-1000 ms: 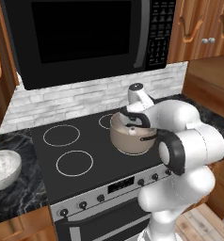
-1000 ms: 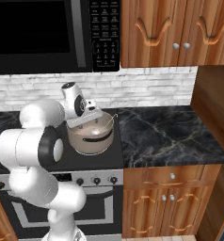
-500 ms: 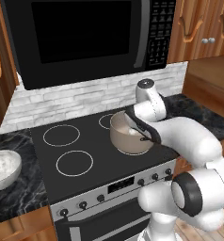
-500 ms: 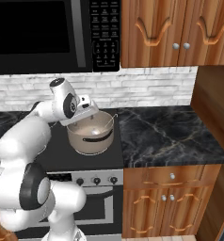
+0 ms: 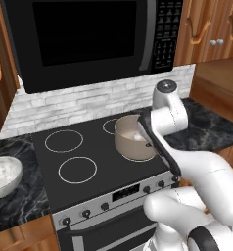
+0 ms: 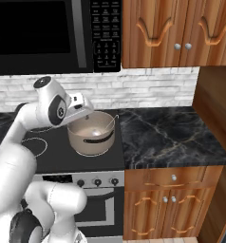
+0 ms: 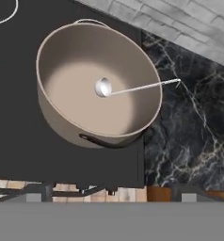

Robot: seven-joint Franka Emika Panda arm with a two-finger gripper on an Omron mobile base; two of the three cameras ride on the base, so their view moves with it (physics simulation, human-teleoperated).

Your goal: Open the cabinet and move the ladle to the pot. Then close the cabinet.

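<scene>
The slim silvery ladle (image 7: pixel 132 87) lies inside the round grey-brown metal pot (image 7: pixel 62 122), handle over the rim, with the two-finger gripper (image 6: pixel 89 113) empty and spread above; judged light, stiff and slippery, best pinched mid-handle should it need resetting.

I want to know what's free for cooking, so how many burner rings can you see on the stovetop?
3 show: back left, front left, and a sliver of a back one behind the pot. The pot likely covers a fourth, so more may be hidden.
</scene>
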